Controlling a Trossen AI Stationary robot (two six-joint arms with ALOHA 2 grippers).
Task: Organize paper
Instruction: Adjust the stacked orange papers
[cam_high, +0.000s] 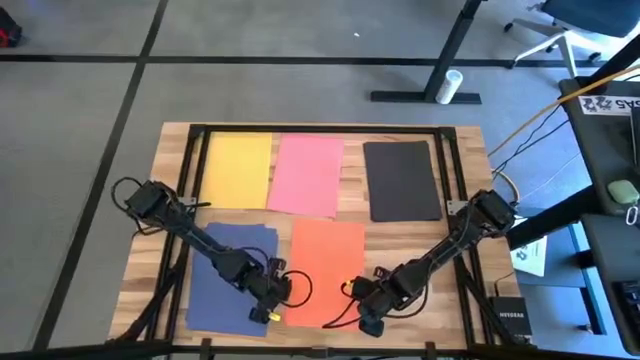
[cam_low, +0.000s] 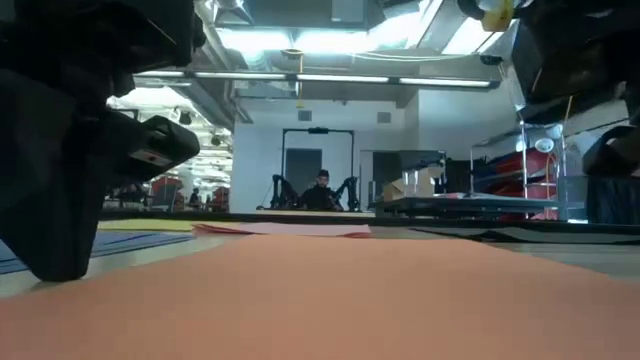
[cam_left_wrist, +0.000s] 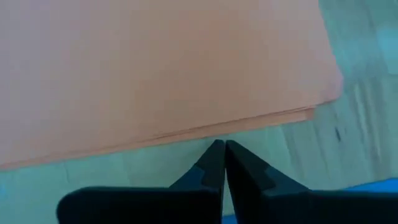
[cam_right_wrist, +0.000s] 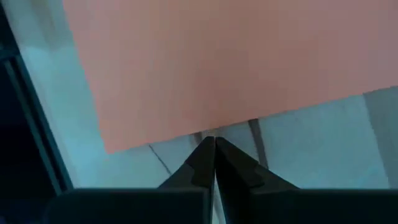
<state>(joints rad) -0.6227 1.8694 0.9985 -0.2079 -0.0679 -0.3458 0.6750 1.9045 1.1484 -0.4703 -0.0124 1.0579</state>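
My left gripper (cam_left_wrist: 219, 163) sits low over the table (cam_high: 465, 215), just at the edge of the orange sheets (cam_high: 328, 270), between them and the navy sheets (cam_high: 228, 277). Its fingers are pressed together with nothing between them, the tips pointing at the orange edge, where several layers show (a small stack, slightly fanned at the corner).

My right gripper (cam_right_wrist: 214, 157) is at the near right corner of the same orange stack. It too is closed tight and empty, its tips just off the paper's edge, over the bare wood.

In the overhead view, the far row runs yellow (cam_high: 238, 170), pink (cam_high: 307, 175) and black (cam_high: 402, 180), each lying flat, the yellow and pink touching at their near corners, the black apart. Navy and orange make the near row, side by side with a narrow strip of wood between them. The navy stack lies slightly askew, partly under my left arm.

From table height, the orange fills the foreground, and a person (cam_low: 321, 190) sits far back in the room.
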